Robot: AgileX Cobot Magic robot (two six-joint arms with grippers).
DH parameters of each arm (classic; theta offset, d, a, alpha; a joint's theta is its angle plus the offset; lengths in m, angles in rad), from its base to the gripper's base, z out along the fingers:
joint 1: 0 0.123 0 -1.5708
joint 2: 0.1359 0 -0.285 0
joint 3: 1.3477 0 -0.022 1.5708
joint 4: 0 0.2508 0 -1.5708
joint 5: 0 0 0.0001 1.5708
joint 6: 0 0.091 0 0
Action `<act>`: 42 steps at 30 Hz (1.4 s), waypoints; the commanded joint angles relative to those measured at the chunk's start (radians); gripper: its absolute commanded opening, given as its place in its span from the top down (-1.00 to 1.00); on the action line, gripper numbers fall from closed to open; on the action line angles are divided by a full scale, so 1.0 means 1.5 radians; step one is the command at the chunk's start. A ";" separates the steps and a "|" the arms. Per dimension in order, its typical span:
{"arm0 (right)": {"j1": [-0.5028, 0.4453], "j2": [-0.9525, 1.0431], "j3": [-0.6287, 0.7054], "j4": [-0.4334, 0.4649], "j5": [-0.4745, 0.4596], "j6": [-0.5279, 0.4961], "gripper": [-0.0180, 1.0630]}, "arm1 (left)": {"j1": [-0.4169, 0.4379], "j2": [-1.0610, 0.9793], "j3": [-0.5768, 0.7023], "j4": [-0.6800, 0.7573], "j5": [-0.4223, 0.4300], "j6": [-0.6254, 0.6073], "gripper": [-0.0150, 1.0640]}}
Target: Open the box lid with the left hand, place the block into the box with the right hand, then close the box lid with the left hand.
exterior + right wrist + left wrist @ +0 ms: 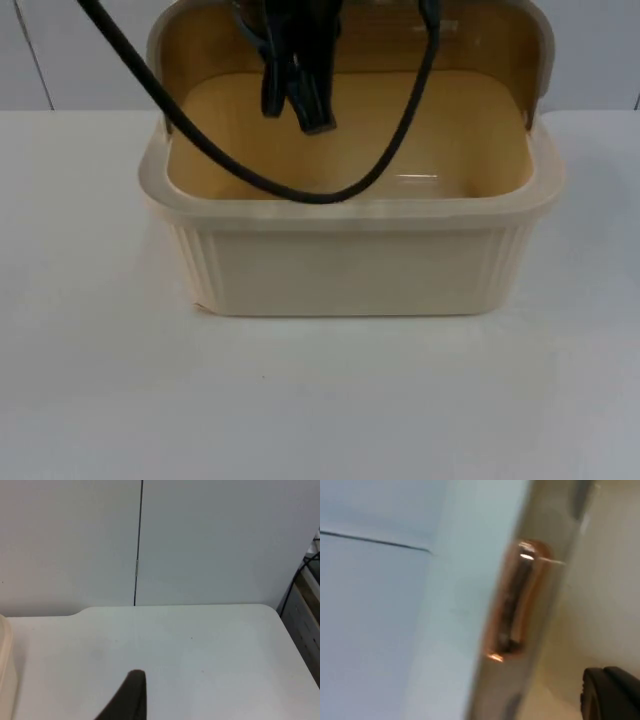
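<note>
Box: I see it cream, on the white table, lid raised behind it.
Left gripper: hangs over the box interior; jaws shut.
Right gripper: waits beside the box, facing the grey partition wall; jaws, I cannot tell.

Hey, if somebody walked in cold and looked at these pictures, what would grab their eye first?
The big cream box at the table's middle, its lid raised at the back and its amber interior bare. Next, the left gripper hanging over the box's opening with a black cable looped across. In the left wrist view, a shiny copper-coloured catch sits on the lid's edge.
</note>
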 commanded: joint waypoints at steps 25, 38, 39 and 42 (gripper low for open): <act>0.003 0.000 -0.003 0.019 -0.001 -0.001 -0.98 | 0.248 -0.402 -0.004 -0.287 -0.055 -0.190 0.98; 0.003 0.000 -0.003 0.019 -0.001 -0.001 -0.98 | 0.461 -0.405 0.119 -0.343 -0.070 -0.236 0.98; 0.003 0.000 -0.003 0.019 -0.001 -0.001 -0.98 | 0.461 -0.405 0.131 -0.343 -0.085 -0.241 0.98; 0.003 0.000 -0.003 0.019 -0.001 -0.001 -0.98 | 0.461 -0.405 0.151 -0.343 -0.102 -0.242 0.98</act>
